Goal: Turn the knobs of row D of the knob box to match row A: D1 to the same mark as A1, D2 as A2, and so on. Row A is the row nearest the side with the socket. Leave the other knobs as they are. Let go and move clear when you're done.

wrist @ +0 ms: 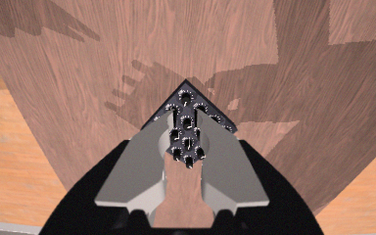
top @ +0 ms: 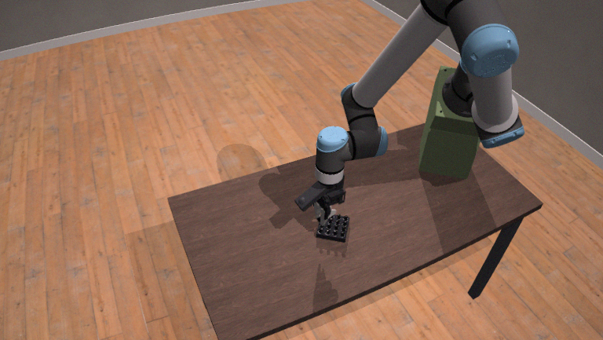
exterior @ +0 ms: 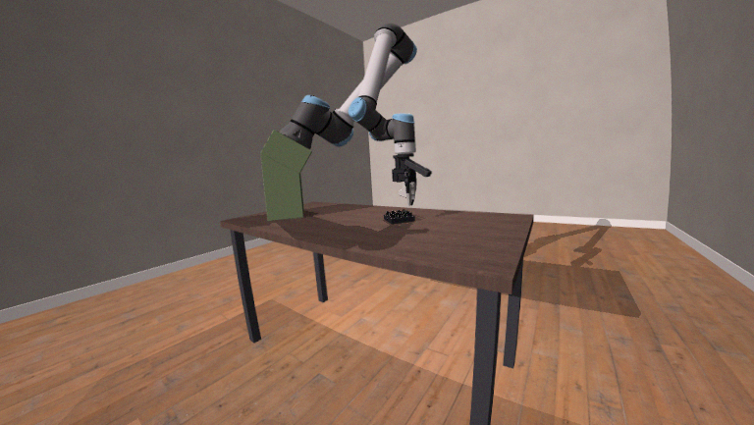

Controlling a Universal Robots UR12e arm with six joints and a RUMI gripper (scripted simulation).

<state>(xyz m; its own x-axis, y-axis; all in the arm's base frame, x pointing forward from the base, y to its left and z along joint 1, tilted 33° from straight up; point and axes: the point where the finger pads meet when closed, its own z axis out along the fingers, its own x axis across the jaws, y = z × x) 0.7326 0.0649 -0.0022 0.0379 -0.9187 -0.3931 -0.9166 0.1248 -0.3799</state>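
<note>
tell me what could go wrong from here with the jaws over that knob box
1. The knobs on the knob box sit tightly packed, so the gripper, narrow and holding nothing, could bump a neighbouring knob on descent.
2. The box sits loose and corner-on to the jaws on the table; an off-centre contact may slide or spin it.
3. The marks look tiny, so a misread setting seems likely.
</note>
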